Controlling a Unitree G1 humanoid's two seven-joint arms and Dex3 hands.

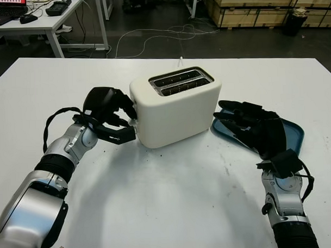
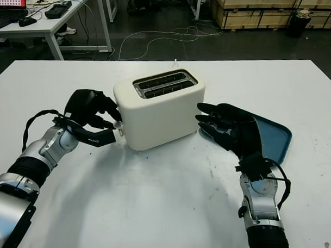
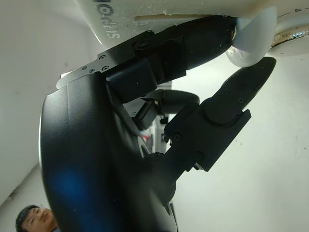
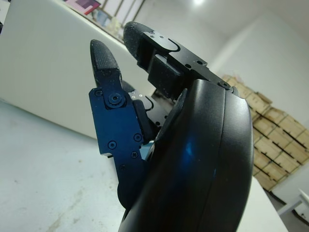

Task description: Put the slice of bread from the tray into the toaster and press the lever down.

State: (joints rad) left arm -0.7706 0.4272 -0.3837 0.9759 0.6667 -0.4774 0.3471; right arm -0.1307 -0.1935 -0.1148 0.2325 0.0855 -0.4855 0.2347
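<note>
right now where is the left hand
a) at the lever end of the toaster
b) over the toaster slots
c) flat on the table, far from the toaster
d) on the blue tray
a: the left hand sits against the toaster's end, fingers at its lever.

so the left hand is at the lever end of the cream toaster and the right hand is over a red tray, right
Not quite: the tray under the open right hand is blue, not red, as the right eye view shows. The rest holds: the left hand is at the lever end of the cream two-slot toaster, fingers on its white lever.
</note>
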